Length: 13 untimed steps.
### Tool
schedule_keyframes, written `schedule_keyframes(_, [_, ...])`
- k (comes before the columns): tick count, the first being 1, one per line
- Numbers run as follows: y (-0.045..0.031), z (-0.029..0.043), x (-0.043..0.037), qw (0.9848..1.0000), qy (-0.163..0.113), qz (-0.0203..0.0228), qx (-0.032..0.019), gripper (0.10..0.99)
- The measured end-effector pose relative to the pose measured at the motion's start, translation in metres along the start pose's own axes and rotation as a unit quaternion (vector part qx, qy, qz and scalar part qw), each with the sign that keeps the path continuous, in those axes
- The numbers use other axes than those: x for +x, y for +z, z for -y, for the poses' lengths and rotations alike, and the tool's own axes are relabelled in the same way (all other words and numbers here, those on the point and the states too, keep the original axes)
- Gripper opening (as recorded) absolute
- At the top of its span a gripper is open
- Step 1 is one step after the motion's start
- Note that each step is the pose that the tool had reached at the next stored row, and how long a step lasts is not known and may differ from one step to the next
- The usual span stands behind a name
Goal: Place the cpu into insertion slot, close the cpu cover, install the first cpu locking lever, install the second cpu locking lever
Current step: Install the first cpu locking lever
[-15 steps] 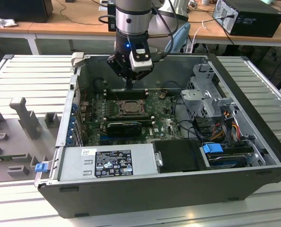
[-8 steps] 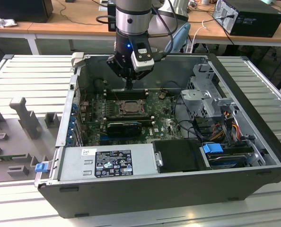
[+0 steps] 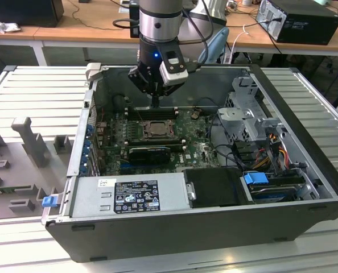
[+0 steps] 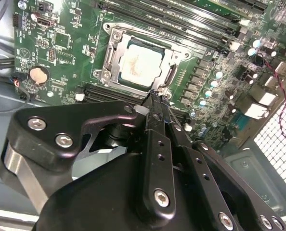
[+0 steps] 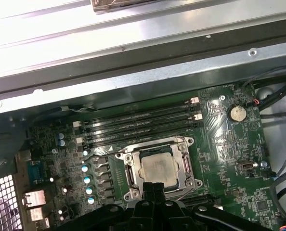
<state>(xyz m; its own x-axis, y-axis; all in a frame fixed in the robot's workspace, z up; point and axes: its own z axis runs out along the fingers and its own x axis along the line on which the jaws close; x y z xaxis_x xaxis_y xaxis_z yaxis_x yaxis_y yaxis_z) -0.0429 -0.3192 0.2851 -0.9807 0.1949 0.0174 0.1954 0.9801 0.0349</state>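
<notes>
The pincer [image 3: 156,104] hangs inside an open computer case [image 3: 174,239], its two fingers pressed together with nothing between them. Straight below its tips lies one insertion slot [image 4: 100,74] on the green motherboard [image 5: 229,159]. The single cpu [image 5: 157,168] sits in it, pale metal top facing up. One cpu cover [image 4: 113,50] lies flat around the chip as a silver frame, and the chip shows through its cut-out.

Just beyond the tips runs a bank of long black memory slots [image 5: 138,122], four as far as can be counted. Off to one side of the pincer is one coin cell [image 5: 237,113]; to the other side are a row of blue-topped capacitors [image 5: 86,179] and the rear port block [image 5: 34,199].

In the exterior view, a long black card [image 3: 149,152] lies on the nearer side of the socket from the pincer. Nearer still is one grey power supply [image 3: 129,195]. A metal drive cage [image 3: 246,116] with a bundle of cables [image 3: 271,151] stands well off towards the exterior view's right.

In both wrist views the pincer's black body hides the nearest edge of the socket. The tips do not touch the frame, and the locking levers can be made out.
</notes>
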Motion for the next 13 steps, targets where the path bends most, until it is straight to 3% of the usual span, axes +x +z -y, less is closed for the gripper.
schedule_keyframes(13, [0.0000,0.0000,0.0000,0.9990,-0.045,-0.0016,0.0008,0.106])
